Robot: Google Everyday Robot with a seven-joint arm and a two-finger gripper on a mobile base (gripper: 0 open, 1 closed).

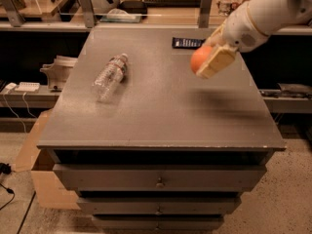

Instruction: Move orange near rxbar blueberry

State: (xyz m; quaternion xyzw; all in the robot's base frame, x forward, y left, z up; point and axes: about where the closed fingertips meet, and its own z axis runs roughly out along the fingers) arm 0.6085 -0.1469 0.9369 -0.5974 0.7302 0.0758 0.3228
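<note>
The orange (pixel 200 58) is a round bright orange fruit held in my gripper (pixel 208 61), lifted above the grey table top at its back right. The gripper's pale fingers (pixel 217 60) are shut around the orange and cover its right side. The rxbar blueberry (pixel 186 43) is a dark navy flat bar lying at the back of the table, just behind and left of the orange; the gripper hides its right end. The white arm (pixel 265 11) reaches in from the upper right.
A clear plastic water bottle (pixel 110 75) lies on its side on the left half of the table (pixel 161 111). Shelves with clutter (pixel 122 11) run behind the table. A cardboard box (pixel 36 179) sits on the floor at the left. Drawers are below the top.
</note>
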